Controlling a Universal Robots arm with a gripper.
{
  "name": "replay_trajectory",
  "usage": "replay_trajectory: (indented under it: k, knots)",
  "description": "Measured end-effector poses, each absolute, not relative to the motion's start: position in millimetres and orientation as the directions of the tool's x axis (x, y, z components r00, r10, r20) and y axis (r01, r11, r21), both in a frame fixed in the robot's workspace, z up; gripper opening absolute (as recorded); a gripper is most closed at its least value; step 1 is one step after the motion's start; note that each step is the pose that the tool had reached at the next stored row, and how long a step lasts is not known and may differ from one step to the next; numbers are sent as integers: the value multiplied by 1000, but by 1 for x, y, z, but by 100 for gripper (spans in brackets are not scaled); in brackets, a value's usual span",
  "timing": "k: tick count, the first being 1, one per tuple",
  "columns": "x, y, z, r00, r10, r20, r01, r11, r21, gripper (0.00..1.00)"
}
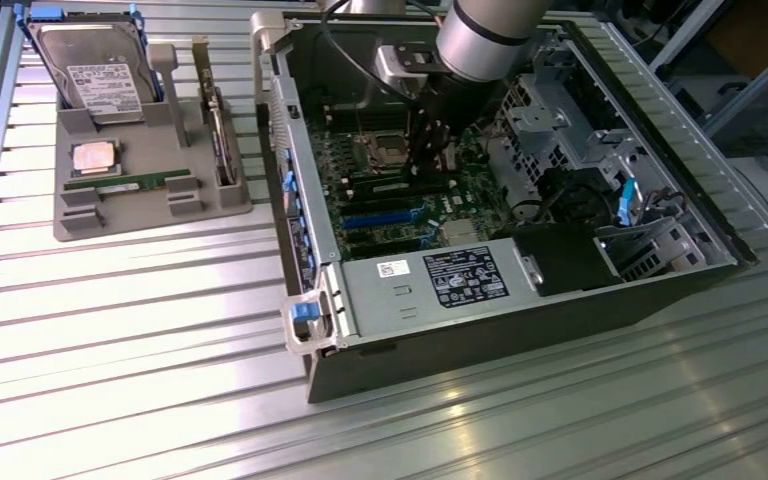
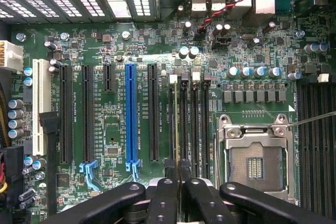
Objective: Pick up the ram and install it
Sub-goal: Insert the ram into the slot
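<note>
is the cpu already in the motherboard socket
No, the socket is bare and the cpu sits on the tray.

Open above; drive cage (image 1: 544, 105), seemingly close, and case wall (image 1: 275, 130) flank the end effector (image 2: 177, 166) gripping the ram (image 2: 176, 119)

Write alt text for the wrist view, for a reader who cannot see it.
The gripper is shut on the ram, seen edge-on among the memory slots of a green motherboard. An empty CPU socket lies to one side of them; black expansion slots and one blue slot lie to the other.
</note>
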State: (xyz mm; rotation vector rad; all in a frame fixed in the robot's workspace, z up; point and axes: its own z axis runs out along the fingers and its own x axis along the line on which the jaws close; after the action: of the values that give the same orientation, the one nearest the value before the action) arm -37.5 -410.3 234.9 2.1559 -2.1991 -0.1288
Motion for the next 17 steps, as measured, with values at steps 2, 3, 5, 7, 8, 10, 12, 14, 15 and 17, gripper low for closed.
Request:
replay_trajectory:
  k: [2, 3, 5, 7, 8, 10, 12, 14, 15, 17]
  knots:
    - [-38, -410, 235, -21, -1000, -17, -995, 19, 101, 12]
    - [-38, -410, 235, -21, -1000, -19, -995, 19, 101, 12]
    - [-38, -410, 234, -20, -1000, -21, -995, 18, 102, 12]
    - [-38, -410, 232, -20, -1000, -22, -994, 18, 104, 12]
    - [-38, -410, 232, -20, -1000, -22, -994, 18, 104, 12]
    - [-38, -410, 232, -20, -1000, -22, -994, 18, 104, 12]
    - [-38, -410, 231, -21, -1000, -23, -994, 18, 104, 19]
    - [-38, -410, 232, -20, -1000, -22, -994, 18, 104, 31]
    - [-38, -410, 232, -20, -1000, -22, -994, 18, 104, 38]
    - [-38, -411, 232, -20, -1000, -22, -994, 18, 104, 38]
